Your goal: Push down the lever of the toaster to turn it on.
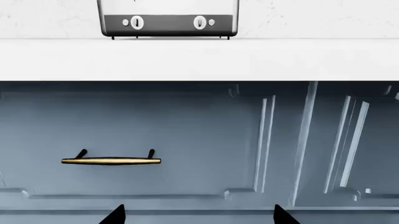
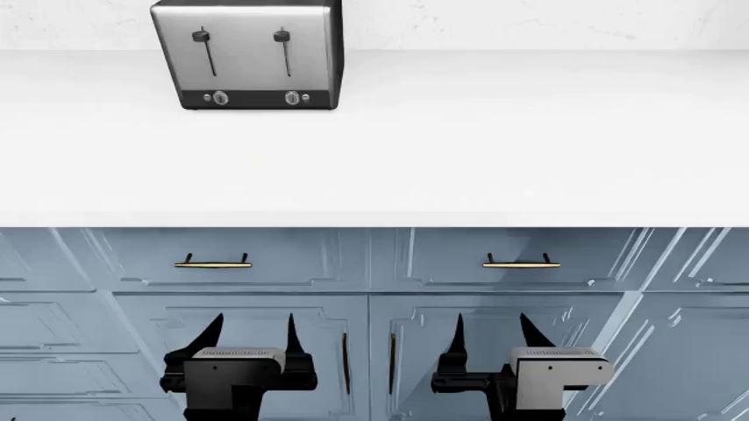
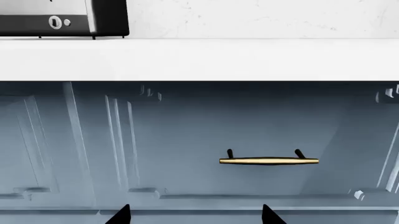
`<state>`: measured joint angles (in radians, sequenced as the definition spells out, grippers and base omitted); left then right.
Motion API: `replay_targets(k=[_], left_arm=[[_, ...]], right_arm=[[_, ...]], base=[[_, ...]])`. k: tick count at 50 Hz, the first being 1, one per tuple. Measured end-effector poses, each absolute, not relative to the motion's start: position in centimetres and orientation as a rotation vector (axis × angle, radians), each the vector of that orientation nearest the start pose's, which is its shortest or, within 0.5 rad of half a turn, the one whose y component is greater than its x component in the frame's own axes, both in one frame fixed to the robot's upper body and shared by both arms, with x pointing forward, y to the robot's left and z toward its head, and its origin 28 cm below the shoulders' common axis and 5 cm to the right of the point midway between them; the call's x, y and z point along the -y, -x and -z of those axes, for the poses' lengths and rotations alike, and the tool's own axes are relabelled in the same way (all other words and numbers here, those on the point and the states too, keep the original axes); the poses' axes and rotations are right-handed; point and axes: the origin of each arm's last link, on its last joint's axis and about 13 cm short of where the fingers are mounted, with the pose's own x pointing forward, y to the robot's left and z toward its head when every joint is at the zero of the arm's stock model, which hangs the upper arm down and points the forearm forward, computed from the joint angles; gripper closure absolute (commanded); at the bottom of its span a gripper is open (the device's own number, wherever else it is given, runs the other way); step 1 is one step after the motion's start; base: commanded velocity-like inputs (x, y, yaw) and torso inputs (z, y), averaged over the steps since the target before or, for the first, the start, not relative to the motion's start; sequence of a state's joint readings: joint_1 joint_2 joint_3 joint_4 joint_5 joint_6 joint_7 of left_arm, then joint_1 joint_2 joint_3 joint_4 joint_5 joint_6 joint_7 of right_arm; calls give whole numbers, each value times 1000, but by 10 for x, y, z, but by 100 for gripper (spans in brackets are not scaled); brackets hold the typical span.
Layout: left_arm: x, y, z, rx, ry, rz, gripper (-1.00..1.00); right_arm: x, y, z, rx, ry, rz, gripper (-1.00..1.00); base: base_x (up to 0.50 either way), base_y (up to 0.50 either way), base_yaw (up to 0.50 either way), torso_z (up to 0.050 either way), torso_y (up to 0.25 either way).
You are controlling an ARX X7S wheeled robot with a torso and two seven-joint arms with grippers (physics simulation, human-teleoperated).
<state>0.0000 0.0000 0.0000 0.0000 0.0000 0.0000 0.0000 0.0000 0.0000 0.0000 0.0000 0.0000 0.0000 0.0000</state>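
While lever (image 2: 281,37) untouched, grippers well below

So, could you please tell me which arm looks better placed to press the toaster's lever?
Probably the left. The toaster stands almost straight above the left end effector, while the right end effector sits well off to the side of the lever.

toaster (image 1: 168,18) top cropped in both wrist views (lever unseen there); above countertop (image 1: 199,58) only its base strip shows.

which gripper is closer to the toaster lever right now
Left. The left gripper hangs low before the cabinets, almost directly below the lever; the right gripper sits equally low but farther to the side.
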Motion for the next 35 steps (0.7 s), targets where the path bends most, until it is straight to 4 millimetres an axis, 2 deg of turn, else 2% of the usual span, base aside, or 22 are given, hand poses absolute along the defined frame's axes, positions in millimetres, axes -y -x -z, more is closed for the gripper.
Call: replay_targets(k=[15,22,26,30,32,35], left_arm=[[-206,-212,-14,4,0,-13,-100],[-214,-212,-27,37,56,-75,-100],[-227,-211,-50,101,129,-151,-100],[-252,-204,-87,221,234,-265,-100],[-268,-195,-108,298,292,-331,-100],[-295,-171,-137,433,385,-436,-100]], right_arm=[[96,-210,-14,0,-12,-17,-100],[95,-210,-14,-4,-18,-32,-100],[94,-210,-14,-6,-21,-38,-100],[94,-210,-14,-7,-23,-42,-100],[94,-210,-14,-7,-24,-43,-100],[94,-209,-14,-7,-25,-43,-100]], base=[[0,0,0,0,0],[0,0,0,0,0],[0,0,0,0,0],[0,0,0,0,0],[0,0,0,0,0],[0,0,0,0,0]])
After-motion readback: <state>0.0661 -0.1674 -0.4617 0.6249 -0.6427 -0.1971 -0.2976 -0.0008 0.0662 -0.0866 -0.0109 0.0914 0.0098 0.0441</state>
